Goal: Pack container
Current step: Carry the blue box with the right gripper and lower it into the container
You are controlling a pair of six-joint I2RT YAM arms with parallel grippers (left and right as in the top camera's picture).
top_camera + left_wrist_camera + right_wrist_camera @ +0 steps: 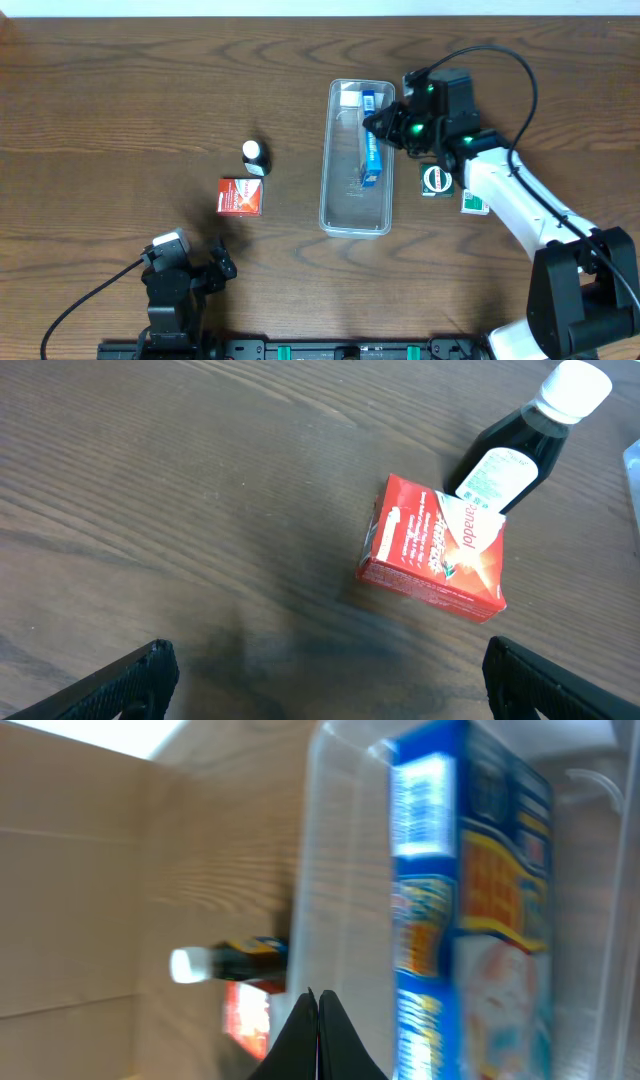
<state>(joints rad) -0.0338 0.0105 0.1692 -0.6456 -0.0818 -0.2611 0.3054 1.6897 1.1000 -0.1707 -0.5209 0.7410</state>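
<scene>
Container [355,215] holds a blue box [371,150]; right gripper [317,1020] pressed together empty over it; left gripper [330,680] spread apart.

robot lab, wood-grain table [120,90]

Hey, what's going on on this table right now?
A two-arm robot is packing a clear plastic container. The right gripper is at the container, shut, next to a blue box lying inside. The left gripper hangs open above the table near a red Panadol box and a dark bottle, both outside the container.
</scene>
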